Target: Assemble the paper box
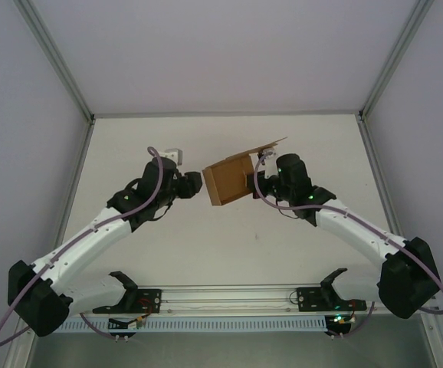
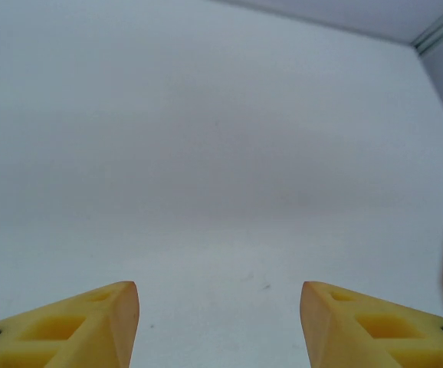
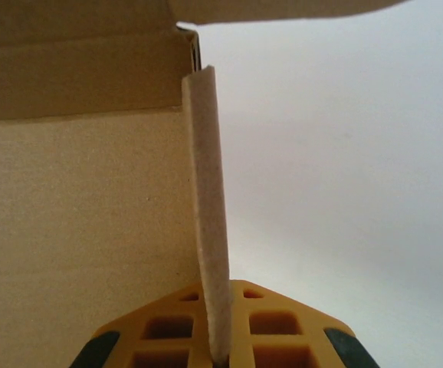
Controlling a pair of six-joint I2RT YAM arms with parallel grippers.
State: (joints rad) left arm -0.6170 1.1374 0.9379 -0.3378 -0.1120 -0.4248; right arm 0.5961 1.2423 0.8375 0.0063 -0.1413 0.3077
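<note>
Brown cardboard, thin and unprinted: the paper box (image 1: pixel 229 182) is part-folded, its lid flap loose, over the middle of the table (image 1: pixel 229 261), somewhat toward the far edge. We judge it light, stiff along its creases yet easily bent or crushed, so best pinched on a wall edge close to a corner. Our right gripper (image 3: pixel 220 354) is clamped on one side wall's edge. Our left gripper (image 2: pixel 219 307), just beside the opposite wall, has its jaws well apart and holds nothing.

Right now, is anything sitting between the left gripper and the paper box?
No. In the top view, bare table shows through the narrow gap between the left gripper and the paper box; nothing lies there.
</note>
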